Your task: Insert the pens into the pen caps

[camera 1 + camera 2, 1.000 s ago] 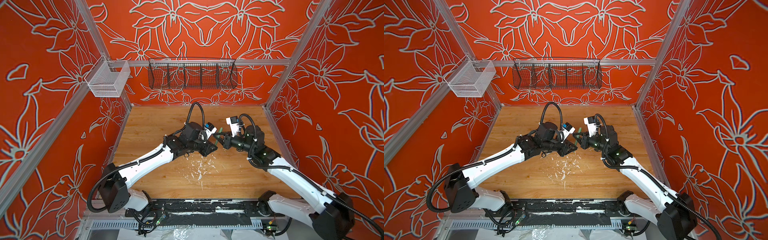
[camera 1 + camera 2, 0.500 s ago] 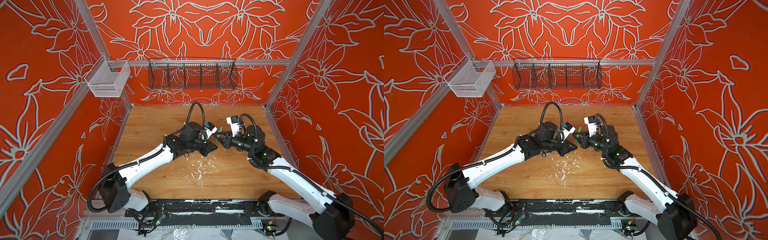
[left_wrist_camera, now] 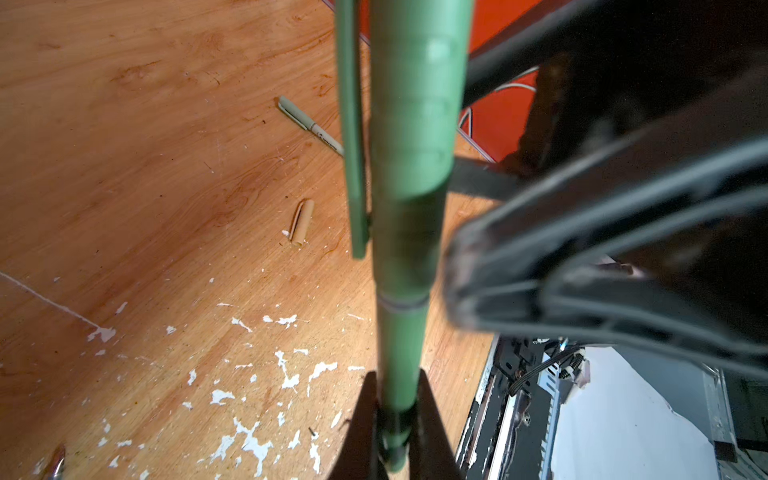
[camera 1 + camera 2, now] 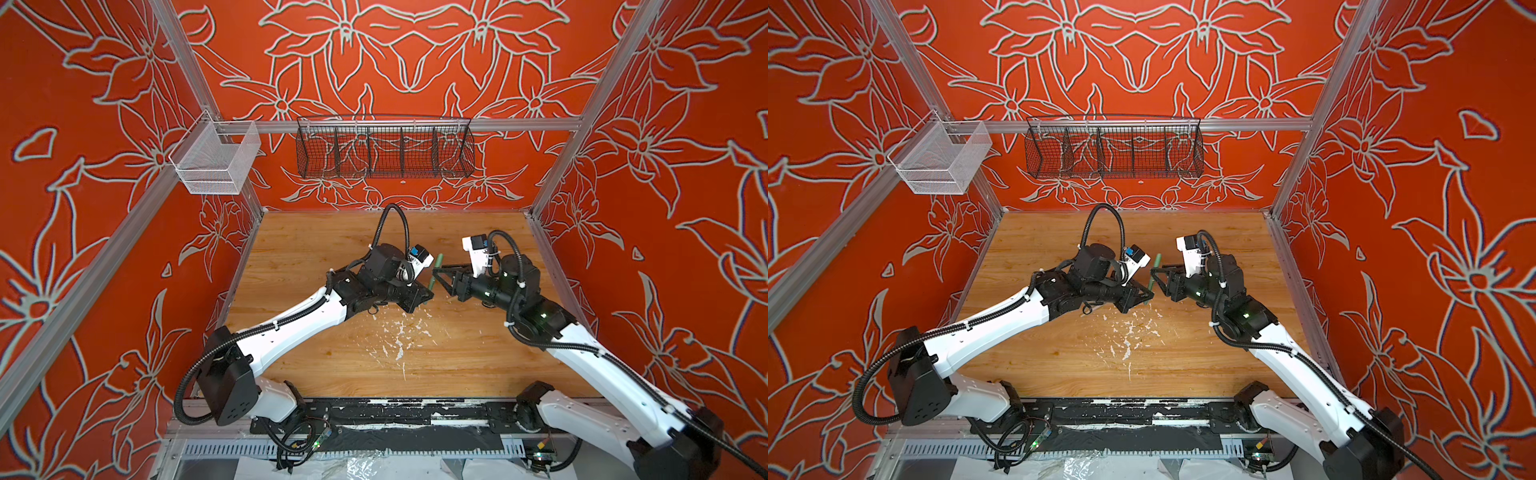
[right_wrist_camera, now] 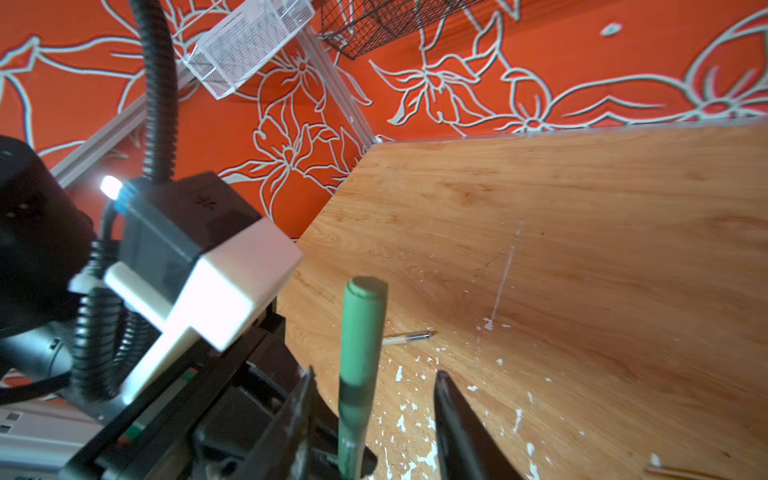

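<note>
A green pen (image 4: 435,271) (image 4: 1154,275) stands tilted above the table's middle in both top views, with a green pen cap (image 3: 415,104) (image 5: 362,328) seated on its upper end. My left gripper (image 3: 395,415) (image 4: 428,296) is shut on the pen's lower end. Around the cap, my right gripper (image 5: 370,415) (image 4: 439,281) stands open, its fingers (image 5: 457,424) apart from the cap on both sides. A loose tan pen cap (image 3: 302,222) lies on the wood. Beyond it lies a grey-green pen (image 3: 309,124) with a cap on it. An uncapped pale pen (image 5: 409,337) lies flat behind the held one.
The wooden table (image 4: 311,249) carries white paint flecks (image 4: 399,336) near its front middle. A black wire basket (image 4: 384,151) and a white mesh bin (image 4: 214,160) hang on the walls. A tan stick (image 5: 673,471) shows at the right wrist view's edge.
My right gripper has opened and let go of the green cap. The left gripper keeps its hold on the pen, and the left arm stays about where it was, while the right arm has drawn back a little to the right.
</note>
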Controlling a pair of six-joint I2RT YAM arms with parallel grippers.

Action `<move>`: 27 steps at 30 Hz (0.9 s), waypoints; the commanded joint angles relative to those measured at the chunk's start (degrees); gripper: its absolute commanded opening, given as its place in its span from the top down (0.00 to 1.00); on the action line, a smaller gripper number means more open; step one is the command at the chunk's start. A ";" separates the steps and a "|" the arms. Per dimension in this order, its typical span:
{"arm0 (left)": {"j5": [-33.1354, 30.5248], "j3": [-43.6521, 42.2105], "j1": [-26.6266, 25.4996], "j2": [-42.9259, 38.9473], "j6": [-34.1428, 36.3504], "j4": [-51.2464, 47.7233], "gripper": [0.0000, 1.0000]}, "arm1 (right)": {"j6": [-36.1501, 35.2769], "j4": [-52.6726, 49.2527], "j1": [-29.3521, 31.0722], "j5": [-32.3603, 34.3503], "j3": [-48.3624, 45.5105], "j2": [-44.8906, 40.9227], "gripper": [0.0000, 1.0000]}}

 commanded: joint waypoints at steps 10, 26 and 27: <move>0.65 0.48 0.37 -0.84 0.47 -0.41 1.00 | 1.07 -4.29 -1.94 0.28 5.37 -2.09 0.53; 0.86 0.24 0.37 -0.39 0.46 -0.24 1.00 | 3.67 1.99 -2.23 -4.41 5.27 2.90 0.62; 0.92 0.29 0.37 -0.33 0.46 -0.25 1.00 | 3.73 2.07 -2.21 -4.54 5.30 3.12 0.63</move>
